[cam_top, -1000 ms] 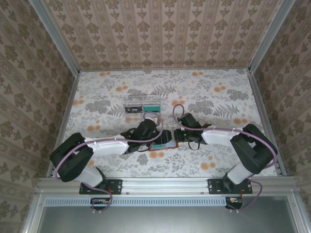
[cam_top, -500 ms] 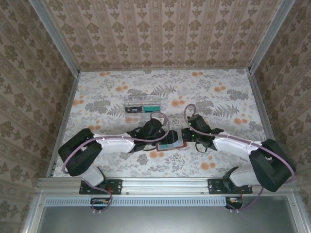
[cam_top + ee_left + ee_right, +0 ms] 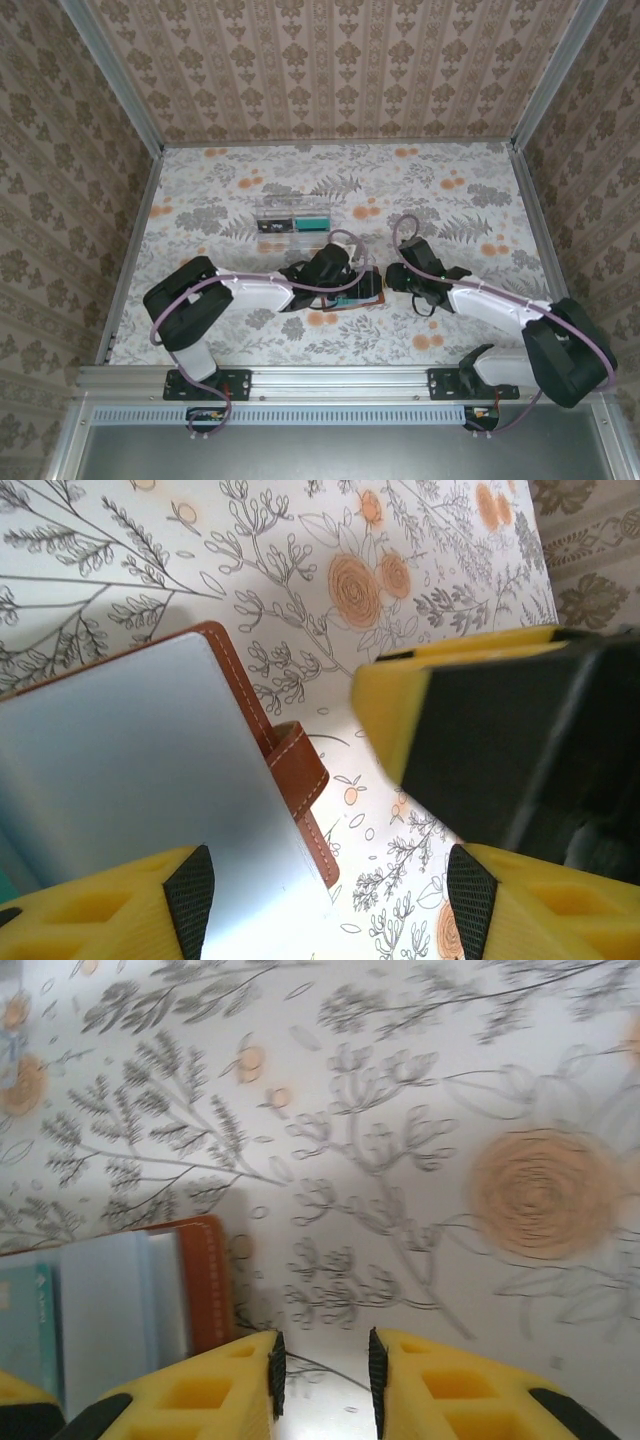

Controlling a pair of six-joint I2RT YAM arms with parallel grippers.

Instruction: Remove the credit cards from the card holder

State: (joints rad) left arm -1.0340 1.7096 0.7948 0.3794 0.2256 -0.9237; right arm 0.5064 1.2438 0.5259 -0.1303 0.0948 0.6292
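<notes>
The card holder (image 3: pixel 362 293) is a brown leather wallet lying open on the flowered table. Its blue-grey lining (image 3: pixel 120 750) faces up and its strap (image 3: pixel 298 765) sticks out. A teal credit card (image 3: pixel 25 1320) sits in a pocket. My left gripper (image 3: pixel 340 278) hovers over the holder's right part, open wide. The lining lies by its left pad (image 3: pixel 190 895), and its right pad (image 3: pixel 468 892) is over bare table. My right gripper (image 3: pixel 398 277) is just right of the holder, off it. Its pads (image 3: pixel 275 1370) stand a narrow gap apart with nothing between them.
A clear plastic tray (image 3: pixel 292 222) stands behind the arms, with a teal card (image 3: pixel 313 221) and a dark card (image 3: pixel 272 225) in it. The right gripper's yellow and black finger (image 3: pixel 480 740) is close in front of the left wrist camera. Metal rails edge the table.
Both grippers and the card holder have shifted to the right. The right gripper has come off the holder's right edge and its jaws have parted a little.
</notes>
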